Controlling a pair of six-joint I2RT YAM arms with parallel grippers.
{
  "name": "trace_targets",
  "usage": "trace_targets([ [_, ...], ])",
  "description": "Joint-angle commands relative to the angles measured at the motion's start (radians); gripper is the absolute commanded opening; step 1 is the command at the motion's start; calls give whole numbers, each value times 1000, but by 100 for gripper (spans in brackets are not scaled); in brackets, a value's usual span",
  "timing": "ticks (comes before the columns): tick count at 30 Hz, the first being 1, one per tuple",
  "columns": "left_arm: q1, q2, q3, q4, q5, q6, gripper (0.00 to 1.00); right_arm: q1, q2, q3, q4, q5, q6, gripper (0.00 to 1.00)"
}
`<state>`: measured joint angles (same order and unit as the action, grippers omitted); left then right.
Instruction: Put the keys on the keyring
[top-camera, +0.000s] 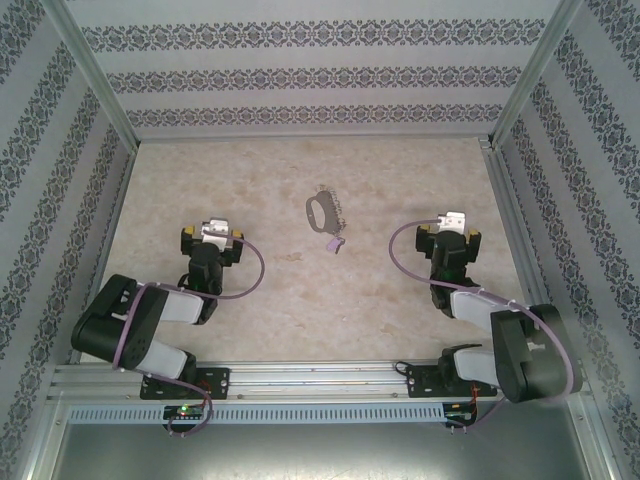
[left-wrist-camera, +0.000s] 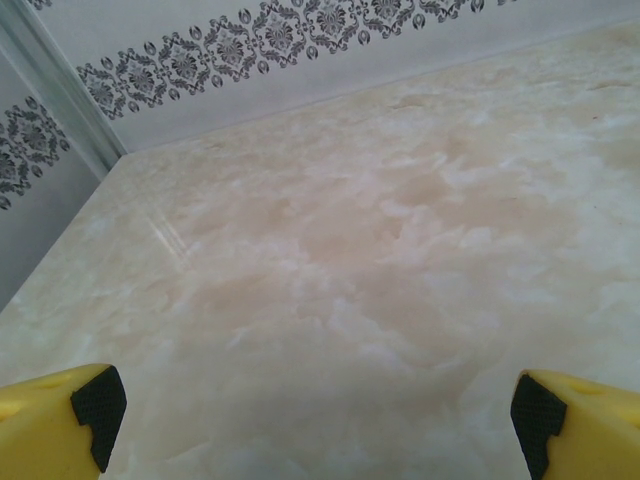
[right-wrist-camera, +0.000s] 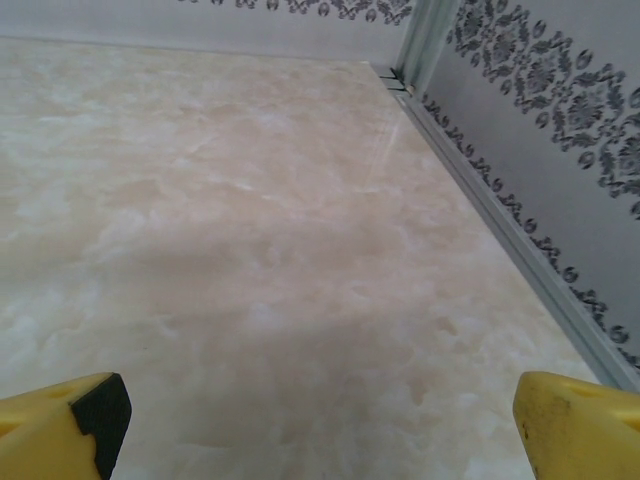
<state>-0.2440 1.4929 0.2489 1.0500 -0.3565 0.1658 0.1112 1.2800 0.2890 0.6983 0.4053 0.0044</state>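
The left gripper (top-camera: 213, 230) hangs wide open and empty; right of it lies the keyring (top-camera: 320, 212), the lilac key (top-camera: 337, 242) just nearer, perhaps touching; far right, the right gripper (top-camera: 455, 222) gapes empty too. Best to steady the keyring with one and pinch the key's head squarely with the other

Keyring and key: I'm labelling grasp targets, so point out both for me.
keyring (top-camera: 310, 210), top external view, left side of the grey loop.
key (top-camera: 337, 242), top external view, middle of its lilac body.

Open tabletop (top-camera: 300, 295) all around keyring (top-camera: 320, 211), key (top-camera: 337, 242) just beside it, walls (top-camera: 300, 80) on three sides
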Motion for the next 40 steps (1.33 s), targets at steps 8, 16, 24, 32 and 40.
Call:
trace_targets([
  [8,127,158,-39,319,213,-57,100,-51,241,-26,412,-250,17,98],
  [16,185,89,99,-46,280,-123,100,-97,241,89,227,-355,39,98],
  [24,246,92,151,-143,361,-170,100,-93,231,93,202,-346,32,98],
  [32,246,91,151,-149,362,-172,100,-85,231,99,190,-347,22,98],
  [40,246,91,151,-148,361,-172,100,-94,231,99,189,-368,28,98],
])
